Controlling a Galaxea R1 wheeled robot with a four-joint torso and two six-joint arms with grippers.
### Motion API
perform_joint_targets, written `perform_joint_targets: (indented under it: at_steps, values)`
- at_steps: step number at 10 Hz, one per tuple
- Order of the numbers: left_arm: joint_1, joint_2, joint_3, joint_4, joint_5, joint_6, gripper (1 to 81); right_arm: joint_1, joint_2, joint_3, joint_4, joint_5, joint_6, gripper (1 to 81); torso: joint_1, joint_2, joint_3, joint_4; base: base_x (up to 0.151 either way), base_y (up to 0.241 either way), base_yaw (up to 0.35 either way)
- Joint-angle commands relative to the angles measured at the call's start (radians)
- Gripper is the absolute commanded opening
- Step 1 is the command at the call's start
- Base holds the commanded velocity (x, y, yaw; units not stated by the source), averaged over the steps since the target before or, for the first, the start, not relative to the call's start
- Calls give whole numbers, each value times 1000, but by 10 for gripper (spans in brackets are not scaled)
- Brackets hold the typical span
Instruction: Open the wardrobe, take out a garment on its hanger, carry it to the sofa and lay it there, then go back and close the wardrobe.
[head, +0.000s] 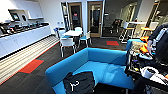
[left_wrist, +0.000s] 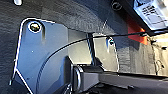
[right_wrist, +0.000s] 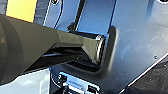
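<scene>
Garment (head: 82, 82), one, black, lies on sofa (head: 105, 66) seat with one white hanger (head: 74, 85) on top. Tool states: cannot tell.

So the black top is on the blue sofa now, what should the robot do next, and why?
Probably turn away from the sofa and drive back toward the wardrobe. The black garment already lies on the seat near the sofa's front corner with its white hanger on top, and no arm reaches toward it, so the laying step looks done. Only closing the doors seems left.
</scene>
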Motion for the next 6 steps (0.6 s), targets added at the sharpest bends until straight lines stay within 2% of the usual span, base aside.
perform_joint_targets:
  at_steps: [1, 6]
  values:
    - [-26, 1, -30, 8, 14, 3, 811, 26, 1, 3, -3, -55, 0, 811, 0, 0, 0, 0, 0, 0, 332]
    - [-21, 3, -35, 6, 13, -1, 811, 29, 12, 0, -3, -65, 0, 811, 0, 0, 0, 0, 0, 0, 334]
